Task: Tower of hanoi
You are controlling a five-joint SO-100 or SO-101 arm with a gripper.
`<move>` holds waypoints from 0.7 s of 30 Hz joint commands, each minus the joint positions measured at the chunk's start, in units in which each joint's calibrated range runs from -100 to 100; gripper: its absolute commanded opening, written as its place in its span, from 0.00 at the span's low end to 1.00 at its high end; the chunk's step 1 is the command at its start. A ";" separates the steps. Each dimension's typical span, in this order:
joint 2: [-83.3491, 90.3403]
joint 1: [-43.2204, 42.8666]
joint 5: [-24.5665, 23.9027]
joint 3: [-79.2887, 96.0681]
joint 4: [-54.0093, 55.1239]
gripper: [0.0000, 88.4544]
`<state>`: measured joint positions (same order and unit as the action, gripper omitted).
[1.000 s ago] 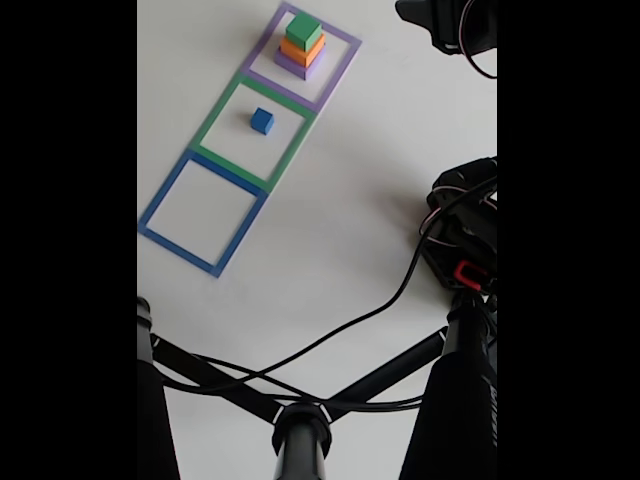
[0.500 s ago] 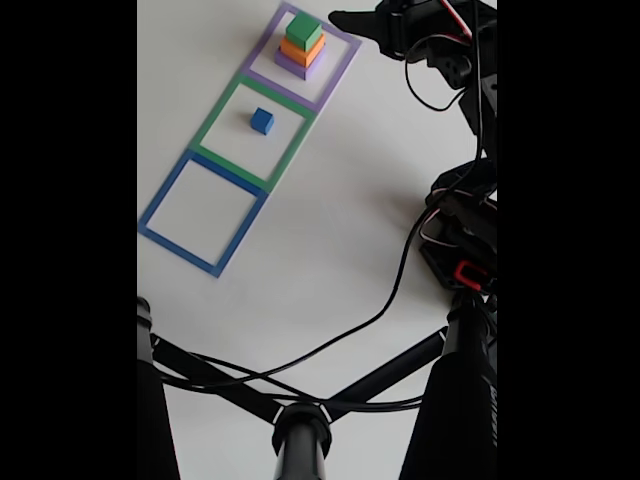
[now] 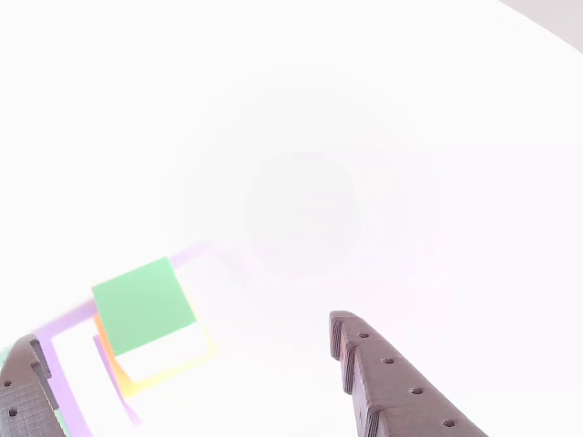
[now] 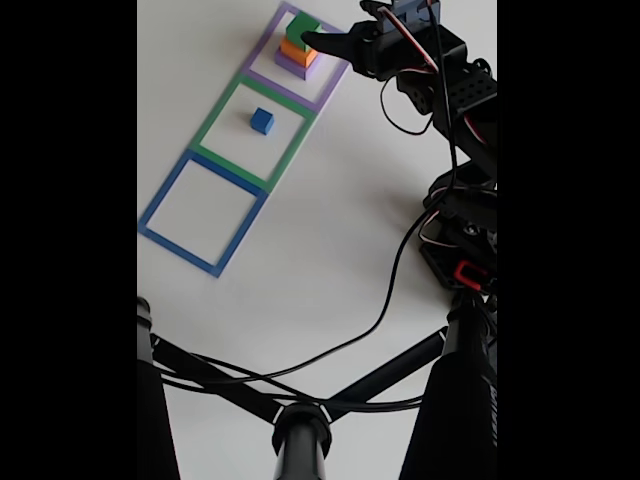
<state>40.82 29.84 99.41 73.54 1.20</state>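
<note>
The Tower of hanoi stack stands in the purple tape square [image 4: 322, 88]: a green block [image 4: 298, 24] on top, an orange-yellow one [image 4: 292, 51] under it, a purple one [image 4: 298, 69] at the bottom. A small blue cube [image 4: 262, 121] sits alone in the green tape square [image 4: 214, 126]. My gripper [image 4: 330, 28] hovers at the stack's right side, one dark fingertip by the green block. In the other view the gripper [image 3: 182, 332] is open, its fingers [image 3: 387, 382] spread wide, with the green block [image 3: 143, 305] and the yellow one [image 3: 168, 369] below and between them, overexposed.
An empty blue tape square [image 4: 160, 203] lies nearest the camera in the fixed view. The arm's base and cables [image 4: 460, 240] occupy the right side. Black stand bars [image 4: 300, 420] cross the bottom. White table surrounds the squares.
The arm has swung in from the top right and moved left, bringing the gripper up to the stack. The blocks have not moved.
</note>
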 commanded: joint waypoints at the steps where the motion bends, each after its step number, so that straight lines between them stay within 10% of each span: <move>1: -5.57 0.36 0.59 0.64 10.62 0.43; 21: -32.87 -3.95 0.59 -1.09 41.55 0.42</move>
<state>9.33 27.55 99.41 74.85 38.68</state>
